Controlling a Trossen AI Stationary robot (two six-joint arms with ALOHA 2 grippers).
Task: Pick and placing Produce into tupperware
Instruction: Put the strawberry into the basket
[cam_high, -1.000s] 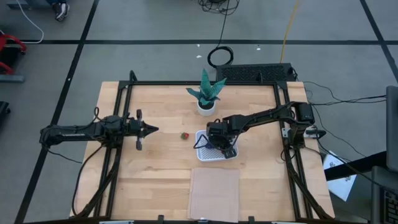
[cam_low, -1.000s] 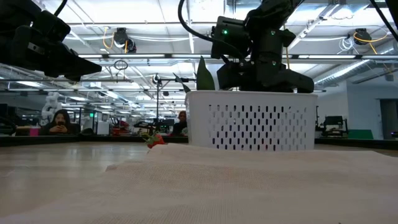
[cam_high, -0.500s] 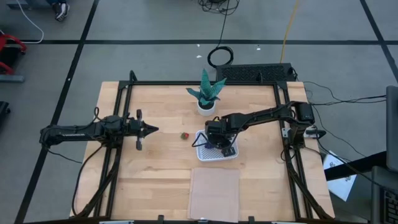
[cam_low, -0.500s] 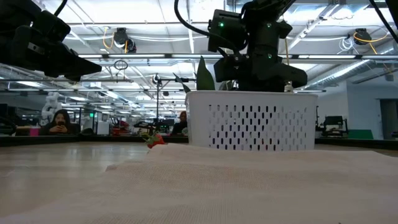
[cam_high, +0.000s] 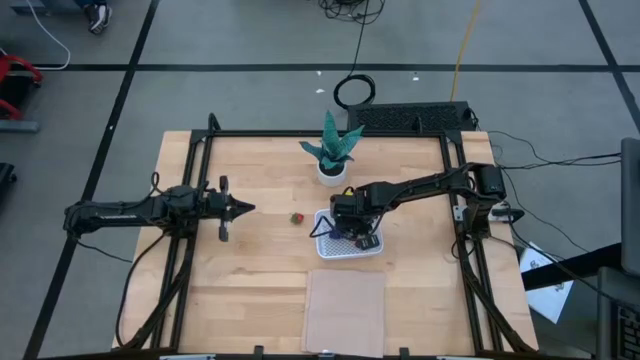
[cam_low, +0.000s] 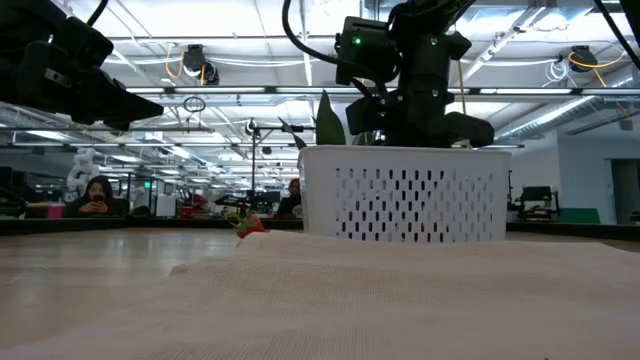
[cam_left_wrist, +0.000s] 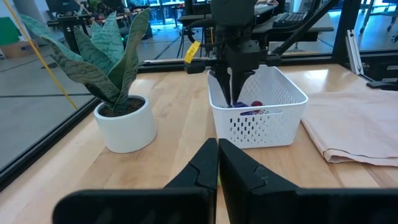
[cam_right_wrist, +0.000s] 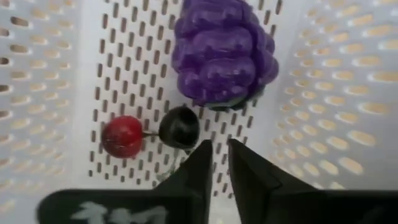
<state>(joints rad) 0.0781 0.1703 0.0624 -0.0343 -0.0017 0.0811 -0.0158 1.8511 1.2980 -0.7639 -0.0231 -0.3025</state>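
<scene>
Right gripper (cam_right_wrist: 217, 163) inside the tupperware (cam_high: 349, 247), fingers nearly together, holding nothing. Just beyond the fingertips: blackish fruit (cam_right_wrist: 179, 127), dark red fruit (cam_right_wrist: 122, 136) beside it, purple grape cluster (cam_right_wrist: 222, 51) farther ahead. Strawberry piece (cam_high: 296, 218) outside on the table (cam_high: 250, 290), ahead of left gripper (cam_high: 246, 208), fingers pressed shut, empty.
</scene>
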